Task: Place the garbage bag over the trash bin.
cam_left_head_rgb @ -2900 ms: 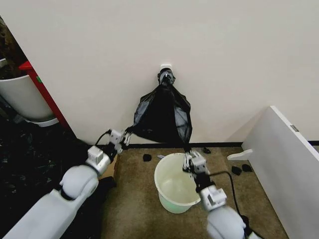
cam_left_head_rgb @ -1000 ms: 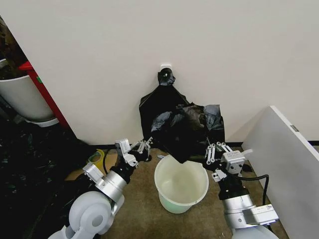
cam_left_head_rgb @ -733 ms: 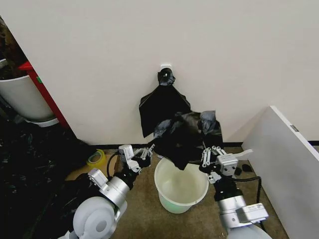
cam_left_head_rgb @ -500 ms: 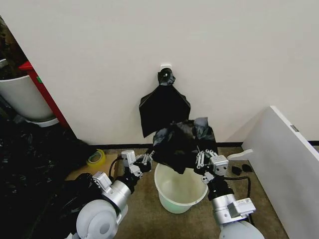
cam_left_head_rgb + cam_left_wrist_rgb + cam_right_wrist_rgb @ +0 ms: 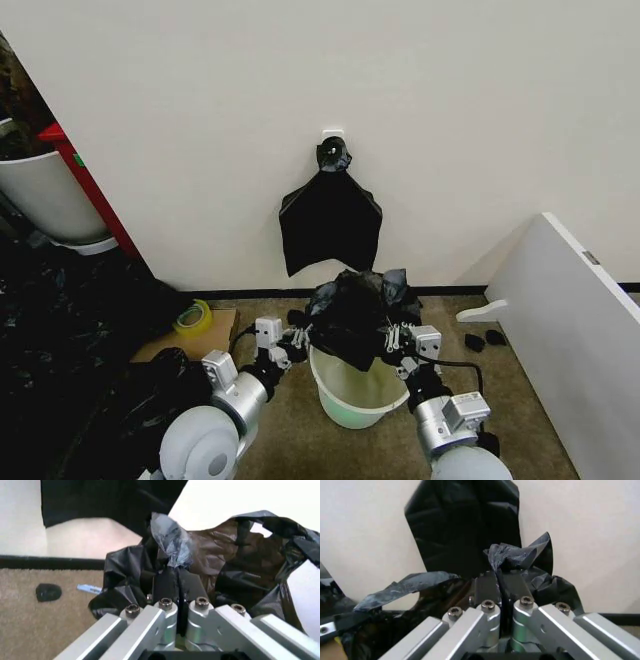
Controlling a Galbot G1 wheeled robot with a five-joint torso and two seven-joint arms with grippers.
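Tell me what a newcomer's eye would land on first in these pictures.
First, the crumpled black garbage bag bunched just above the white trash bin on the brown floor, pinched on one side by the left gripper and on the other by the right gripper, both shut on its plastic. Next, the flat black sheet hanging on the pale wall behind, directly above the bin.
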